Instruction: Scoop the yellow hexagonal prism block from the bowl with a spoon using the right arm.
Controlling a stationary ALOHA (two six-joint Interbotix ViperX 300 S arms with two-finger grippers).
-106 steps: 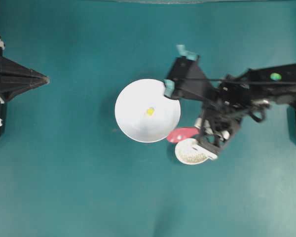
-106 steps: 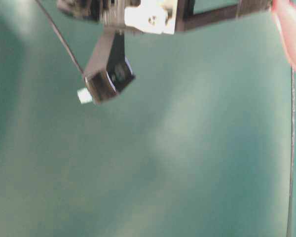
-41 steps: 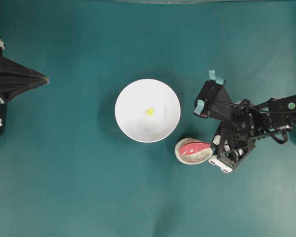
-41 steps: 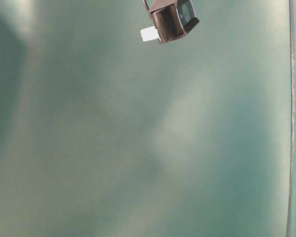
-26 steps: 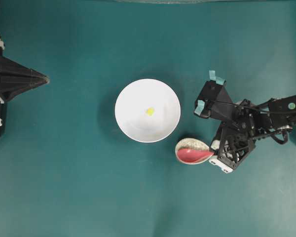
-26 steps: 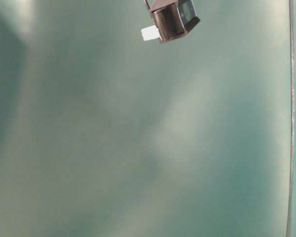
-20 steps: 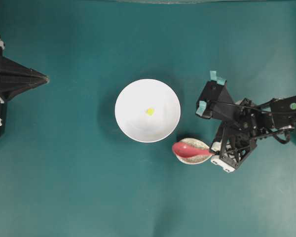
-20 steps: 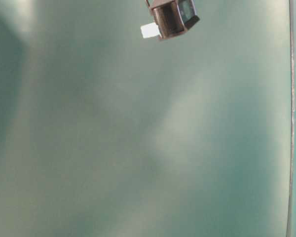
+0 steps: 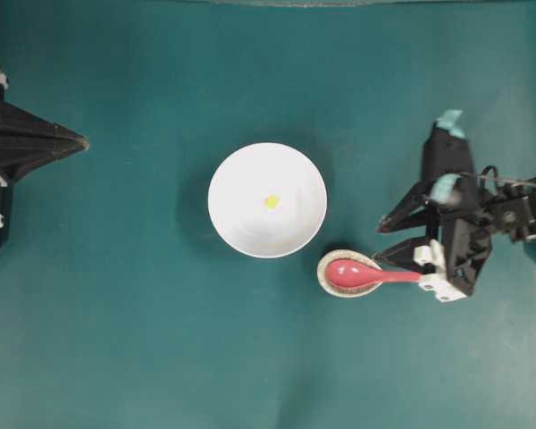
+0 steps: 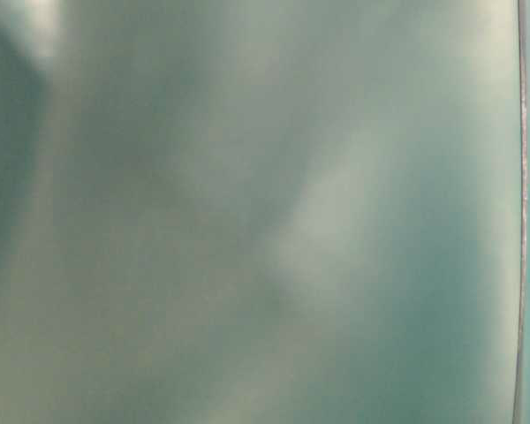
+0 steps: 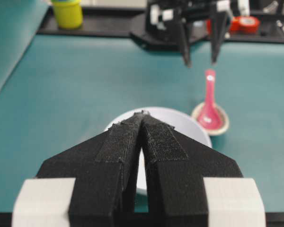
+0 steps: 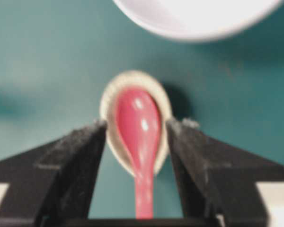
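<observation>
The white bowl (image 9: 267,200) sits mid-table with the tiny yellow hexagonal prism block (image 9: 272,202) inside it. To its lower right the pink-red spoon (image 9: 362,274) lies scoop-up in a speckled spoon rest (image 9: 324,268), its handle pointing right. My right gripper (image 9: 380,246) hovers over that handle. In the right wrist view the right gripper (image 12: 138,125) is open. The spoon (image 12: 138,142) lies between the fingers with a gap on each side. My left gripper (image 9: 80,141) is shut and empty at the far left, its tips (image 11: 142,113) pressed together.
The bowl's rim (image 12: 199,19) lies just beyond the spoon rest (image 12: 109,101). In the left wrist view a yellow cup (image 11: 67,12) and an orange tape roll (image 11: 246,21) stand behind the right arm's base. The table-level view is mostly teal blur.
My right gripper has opened and let go of the spoon, but still hovers over its handle. The spoon has settled scoop-up in the rest. The left arm has not moved.
</observation>
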